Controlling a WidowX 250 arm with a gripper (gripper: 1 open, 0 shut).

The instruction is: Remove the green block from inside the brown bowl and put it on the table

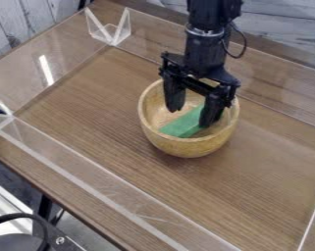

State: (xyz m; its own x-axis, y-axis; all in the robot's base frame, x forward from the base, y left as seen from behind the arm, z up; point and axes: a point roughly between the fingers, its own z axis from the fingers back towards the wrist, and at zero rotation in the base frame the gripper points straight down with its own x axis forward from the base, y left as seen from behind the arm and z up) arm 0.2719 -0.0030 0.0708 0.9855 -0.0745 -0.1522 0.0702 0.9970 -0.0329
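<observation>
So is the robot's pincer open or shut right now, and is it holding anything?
Pincer: open, down in the brown bowl on either side of the green block, not holding it yet.

You will find no legible text, label, brand, number or sign anywhere in this view. Nothing on the table [94, 108] carries readable markings.
</observation>
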